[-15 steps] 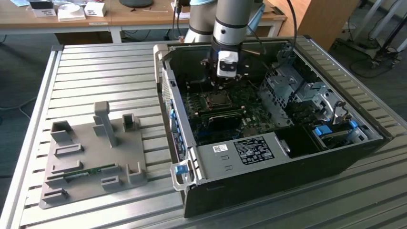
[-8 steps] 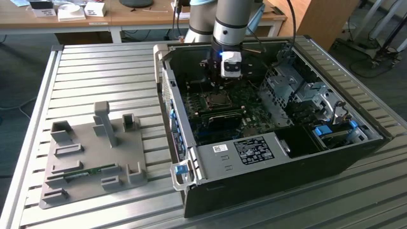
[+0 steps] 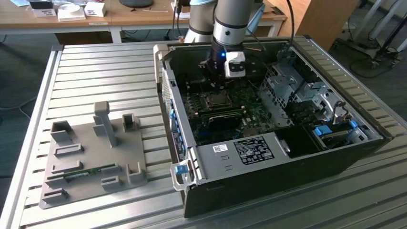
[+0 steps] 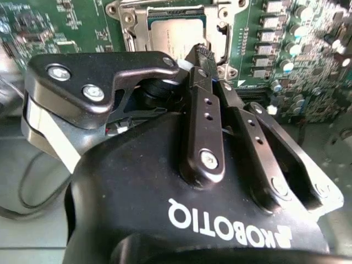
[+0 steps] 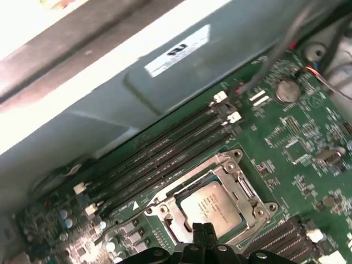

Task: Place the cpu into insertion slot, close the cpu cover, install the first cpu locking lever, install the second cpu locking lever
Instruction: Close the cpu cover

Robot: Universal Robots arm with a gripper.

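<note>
**Chip seated, fingers clenched at the socket**

The cpu lies flat in the insertion slot on the green board, near the long black memory slots. The cpu cover lies down around it, framing its silvery top. The gripper hangs at the chip's edge, its fingers clenched together with nothing visible between them. The arm reaches into the open computer case on the slatted desk.

Wooden desk behind a slatted metal table.
</note>
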